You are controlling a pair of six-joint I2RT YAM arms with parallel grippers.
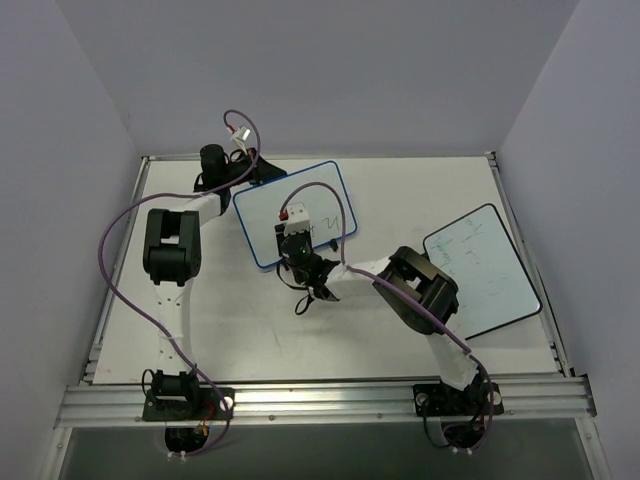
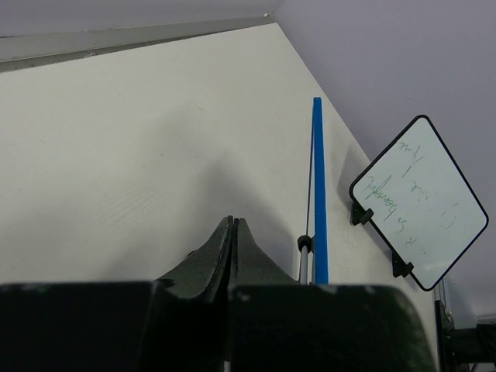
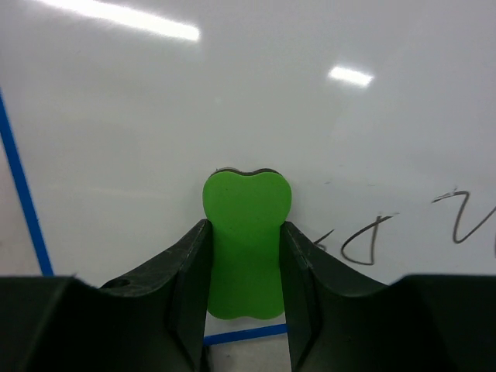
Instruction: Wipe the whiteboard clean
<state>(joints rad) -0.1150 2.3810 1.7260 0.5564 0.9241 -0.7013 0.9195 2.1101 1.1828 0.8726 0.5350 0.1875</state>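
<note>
The small rectangular blue-framed whiteboard (image 1: 296, 213) sits on the white tabletop (image 1: 250, 320), toward twelve o'clock from its middle. The right arm (image 1: 420, 290) reaches in over the board's six-o'clock edge. The right jaws grasp a flat green lobed eraser (image 3: 246, 240) held against the white face, with black handwriting (image 3: 364, 240) at the eraser's three o'clock. The left jaws are clenched on nothing, just beside the board's twelve-o'clock edge. A black-framed white board (image 1: 480, 270) lies well apart at three o'clock.
</note>
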